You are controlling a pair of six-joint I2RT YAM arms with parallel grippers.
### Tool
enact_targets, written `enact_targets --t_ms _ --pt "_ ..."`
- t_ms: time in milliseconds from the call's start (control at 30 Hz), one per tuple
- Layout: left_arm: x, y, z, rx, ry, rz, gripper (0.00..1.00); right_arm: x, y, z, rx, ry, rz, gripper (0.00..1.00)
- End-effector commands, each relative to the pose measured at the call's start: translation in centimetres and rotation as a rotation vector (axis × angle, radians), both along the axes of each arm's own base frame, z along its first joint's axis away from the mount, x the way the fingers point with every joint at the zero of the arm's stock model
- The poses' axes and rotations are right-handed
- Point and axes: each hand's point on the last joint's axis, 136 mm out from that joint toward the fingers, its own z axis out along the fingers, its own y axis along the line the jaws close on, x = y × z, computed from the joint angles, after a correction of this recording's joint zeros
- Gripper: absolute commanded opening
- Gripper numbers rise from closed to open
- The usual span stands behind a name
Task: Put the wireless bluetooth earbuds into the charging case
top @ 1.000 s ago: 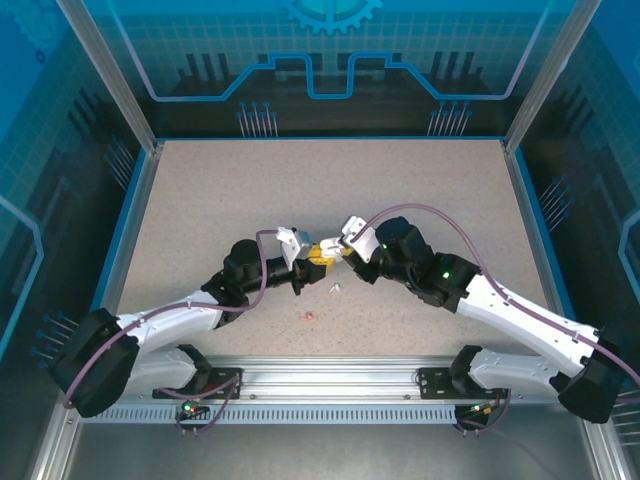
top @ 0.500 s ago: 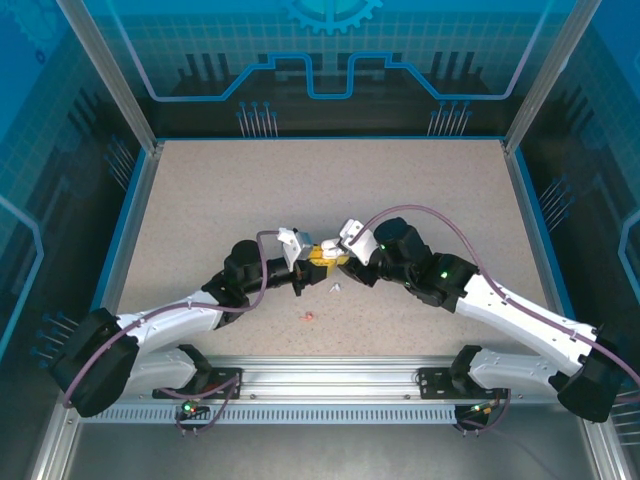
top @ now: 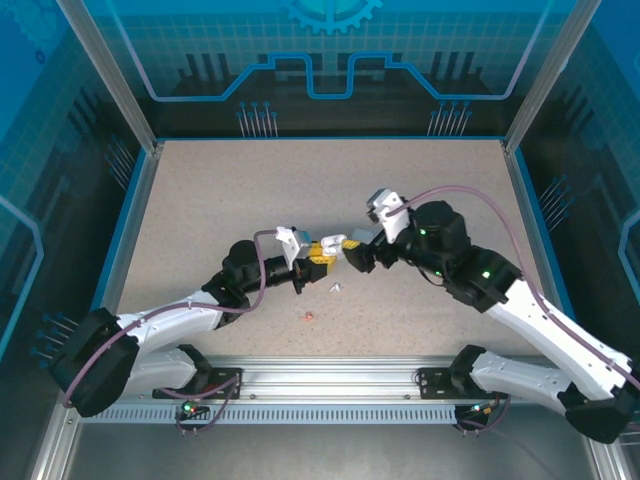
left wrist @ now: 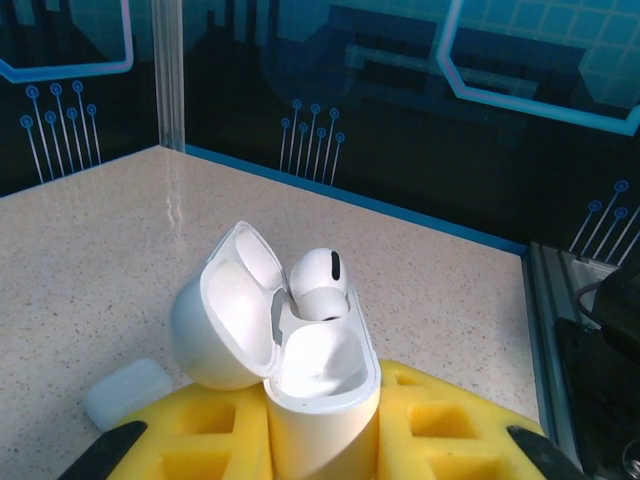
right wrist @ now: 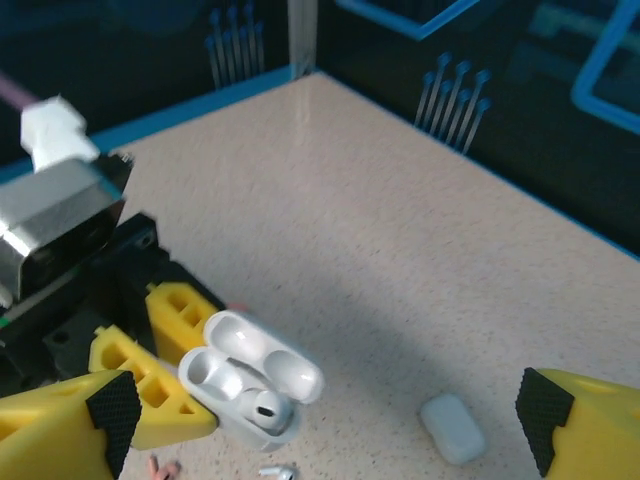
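Observation:
My left gripper is shut on the open white charging case, its yellow fingers pressing both sides and the lid tipped back. One white earbud sits in a case slot, head up; the slot beside it is empty. In the right wrist view the same case and earbud lie below my right gripper, which stands wide open with nothing in it, lifted off to the case's right. A loose white earbud and a pinkish-red earbud lie on the table in front of the case.
A small closed white case lies on the speckled table just beside the held one. Pinkish-red earbuds show at the bottom edge of the right wrist view. Blue-rimmed walls bound the table.
The right gripper has opened and pulled back up and to the right, away from the case, leaving a white earbud in it. The left gripper has kept still.

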Motion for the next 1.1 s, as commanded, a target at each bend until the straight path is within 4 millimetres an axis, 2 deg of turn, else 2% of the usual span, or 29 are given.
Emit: enact_targets --t_ms 0,100,200,267,433,500,633,767,1067 --pt "-0.1 0.4 2.4 -0.046 -0.096 0.027 0.00 0.2 -2.8 0.3 0.078 0.077 -0.134 1.00" --pt "-0.3 1.1 2.9 -0.049 -0.121 0.056 0.00 0.8 -4.8 -1.5 0.118 0.176 -0.264 1.00" --pt "-0.5 2.0 3.6 -0.054 -0.151 0.094 0.00 1.0 -6.2 -4.7 0.167 0.325 -0.383 1.00" --pt "-0.8 2.6 4.2 -0.054 -0.174 0.110 0.00 0.7 -6.0 -6.7 0.191 0.413 -0.398 1.00" --pt "-2.0 3.9 5.7 -0.039 -0.222 0.129 0.00 0.4 -6.1 -10.8 0.154 0.569 -0.472 0.91" --pt "-2.5 4.4 6.3 -0.047 -0.240 0.138 0.00 0.3 -5.5 -12.6 0.139 0.646 -0.486 0.87" --pt "-3.3 5.2 7.4 -0.075 -0.265 0.142 0.00 0.1 -3.0 -16.5 0.112 0.804 -0.470 0.76" --pt "-3.8 5.5 7.8 -0.086 -0.274 0.140 0.00 -0.1 -0.8 -19.8 -0.016 0.864 -0.445 0.65" --pt "-4.2 5.8 7.8 -0.095 -0.279 0.141 0.00 0.3 3.1 -24.5 -0.153 0.918 -0.333 0.53"
